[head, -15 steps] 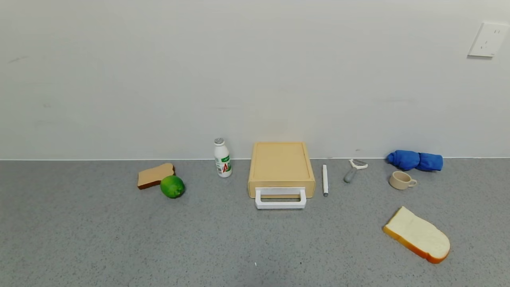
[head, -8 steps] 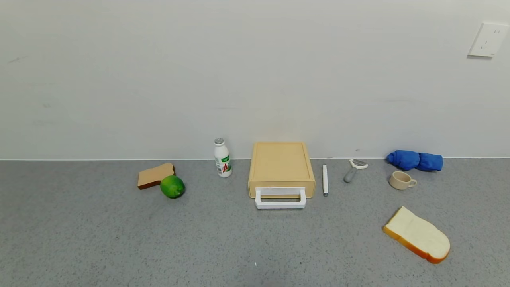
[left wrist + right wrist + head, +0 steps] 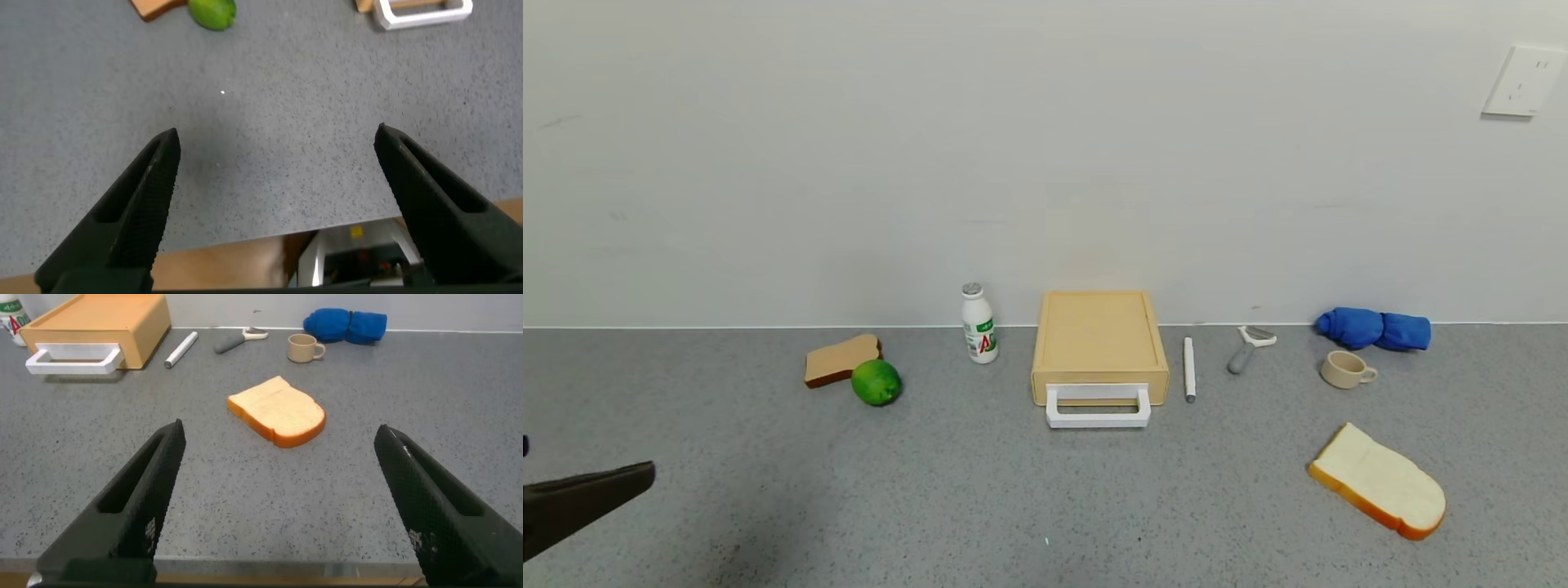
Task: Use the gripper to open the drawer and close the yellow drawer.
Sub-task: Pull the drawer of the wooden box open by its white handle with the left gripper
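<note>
The pale-yellow drawer box (image 3: 1099, 336) sits against the back wall at mid-counter, its tray pushed in and its white loop handle (image 3: 1098, 407) facing me. It also shows in the right wrist view (image 3: 102, 327). My left gripper (image 3: 278, 143) is open and empty, high over the counter's near left edge; one finger (image 3: 584, 494) shows at the head view's left edge. My right gripper (image 3: 279, 433) is open and empty at the counter's near edge, far from the drawer, and is out of the head view.
Left of the drawer stand a white bottle (image 3: 978, 323), a brown toast slice (image 3: 840, 359) and a green lime (image 3: 876, 381). To its right lie a white pen (image 3: 1189, 369), a peeler (image 3: 1246, 347), a beige cup (image 3: 1346, 369), a blue cloth (image 3: 1374, 329) and a white bread slice (image 3: 1379, 482).
My left gripper's finger has come into the head view at the lower left edge. The drawer and the other objects have not moved.
</note>
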